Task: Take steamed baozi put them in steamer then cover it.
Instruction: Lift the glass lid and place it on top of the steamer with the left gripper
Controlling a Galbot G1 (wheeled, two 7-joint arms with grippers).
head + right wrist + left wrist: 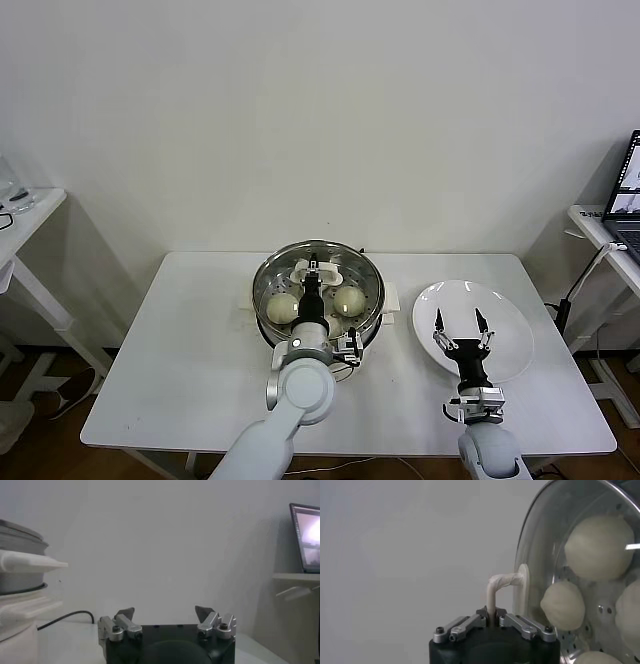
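Observation:
The steamer stands at the table's middle with the clear glass cover lying on it. Cream-white baozi show through the glass; several also show in the left wrist view. My left gripper is shut on the cover's white handle, above the pot's centre. My right gripper is open and empty over the white plate, to the right of the steamer. The steamer's side shows at the edge of the right wrist view.
The white plate lies bare on the right of the white table. A cable runs behind the steamer. A side table with a laptop stands at the far right, another desk at the far left.

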